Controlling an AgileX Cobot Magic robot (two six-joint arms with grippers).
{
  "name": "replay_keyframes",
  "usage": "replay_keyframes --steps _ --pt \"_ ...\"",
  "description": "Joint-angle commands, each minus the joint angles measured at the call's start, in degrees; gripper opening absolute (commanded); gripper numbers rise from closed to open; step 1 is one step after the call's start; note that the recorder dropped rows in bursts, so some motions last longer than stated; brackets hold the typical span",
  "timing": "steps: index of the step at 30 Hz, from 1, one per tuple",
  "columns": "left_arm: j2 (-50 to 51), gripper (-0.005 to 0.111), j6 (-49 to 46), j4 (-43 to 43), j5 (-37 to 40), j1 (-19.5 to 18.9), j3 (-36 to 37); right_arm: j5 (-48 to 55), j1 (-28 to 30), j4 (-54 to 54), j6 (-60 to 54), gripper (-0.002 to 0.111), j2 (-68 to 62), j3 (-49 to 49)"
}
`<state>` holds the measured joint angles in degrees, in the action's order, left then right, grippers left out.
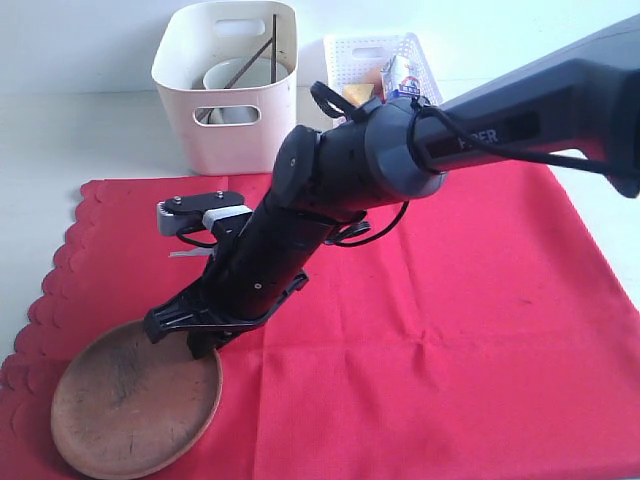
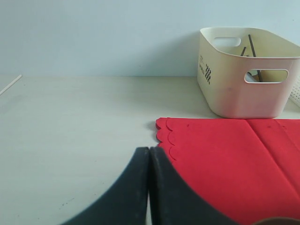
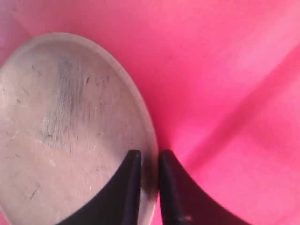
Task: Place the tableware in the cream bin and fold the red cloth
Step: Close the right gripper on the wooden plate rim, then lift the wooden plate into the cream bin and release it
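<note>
The red cloth (image 1: 450,330) is lying spread flat across the pale table (image 1: 40,140), its scalloped edge running along the left side in the exterior view. The right arm (image 1: 400,150) is reaching in from the upper right, crossing the middle of the cloth and slanting down toward the near left corner.

The cream bin (image 1: 240,140) is standing upright on the bare table just beyond the cloth's far edge. The round brown wooden plate (image 1: 130,410) is sitting on the cloth at that near left corner, close to the scallops. The white lattice basket (image 1: 350,55) is standing beside the bin, on its right, with a small blue-white carton (image 1: 402,72) and some yellow food showing inside.

The white bowl (image 1: 230,75) is resting inside the cream bin, and the pair of dark chopsticks (image 1: 272,45) is leaning up against the bin's inner wall.

The right gripper (image 3: 149,157) is pinching the plate's rim: the jaws are drawn in narrowly, one finger lying inside the plate, the other outside it over the cloth, with the rim between them. The left gripper (image 2: 149,151) is hanging over the bare table just beside the cloth's scalloped corner, its jaws pressed together and holding nothing.
</note>
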<state>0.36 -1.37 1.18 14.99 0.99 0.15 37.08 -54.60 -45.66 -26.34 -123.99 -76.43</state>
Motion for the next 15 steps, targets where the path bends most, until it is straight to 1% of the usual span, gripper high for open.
replay_keyframes --steps 1,9,15 --pt "-0.4 0.003 0.1 -0.1 -0.3 0.3 -0.1 1.2 0.0 2.0 -0.7 0.0 3.3 0.1" --pt "-0.4 0.003 0.1 -0.1 -0.3 0.3 -0.1 1.0 0.3 2.7 -2.2 0.0 7.6 0.1" --pt "-0.4 0.003 0.1 -0.1 -0.3 0.3 -0.1 1.0 3.5 1.6 -2.2 0.0 8.0 0.1"
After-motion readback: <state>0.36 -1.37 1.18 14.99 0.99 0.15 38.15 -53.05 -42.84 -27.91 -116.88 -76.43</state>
